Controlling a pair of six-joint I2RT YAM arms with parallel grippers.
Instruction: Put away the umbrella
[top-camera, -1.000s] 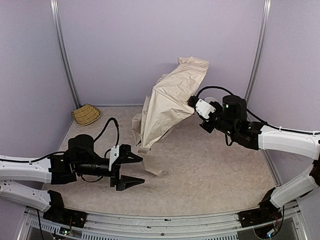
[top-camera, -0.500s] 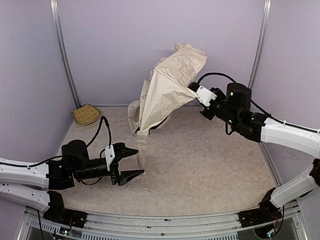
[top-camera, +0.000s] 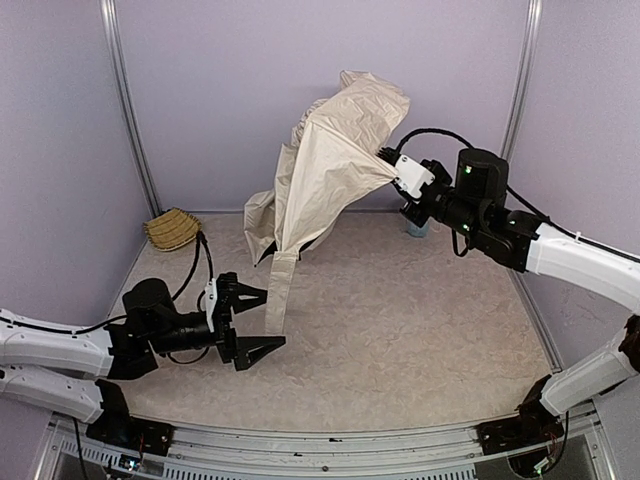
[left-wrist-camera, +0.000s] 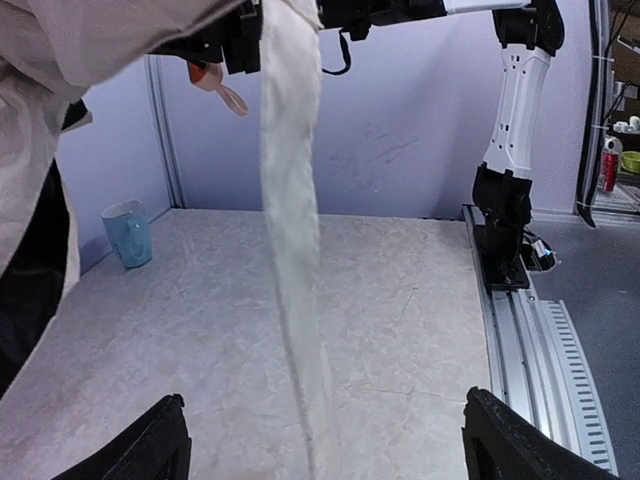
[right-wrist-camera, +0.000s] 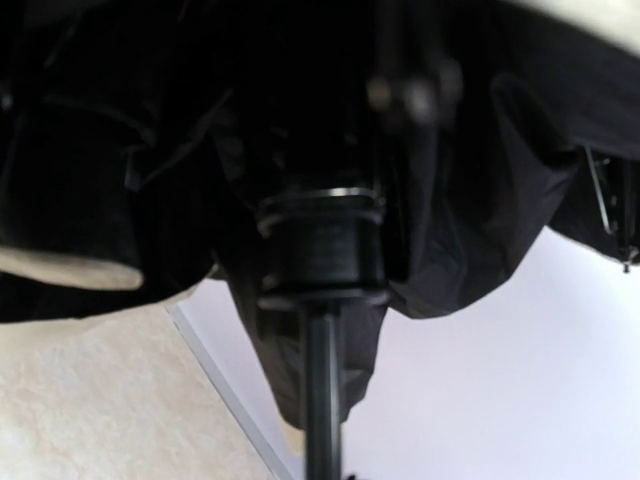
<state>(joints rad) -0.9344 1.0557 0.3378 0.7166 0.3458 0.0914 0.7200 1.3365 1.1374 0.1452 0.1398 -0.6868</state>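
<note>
The counter (top-camera: 400, 330) is flat and pale, with a light brown cloudy pattern like stone. A small straw basket (top-camera: 172, 229) lies on it in the far left corner, close to the wall. A little blue cup (left-wrist-camera: 127, 233) stands upright on it near the far edge, over on the right side. The basket and the cup are well apart. A grey metal rail (top-camera: 300, 440) runs along the near edge.

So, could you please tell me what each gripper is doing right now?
Left gripper: open, holding nothing.
Right gripper: closed on the umbrella.
</note>
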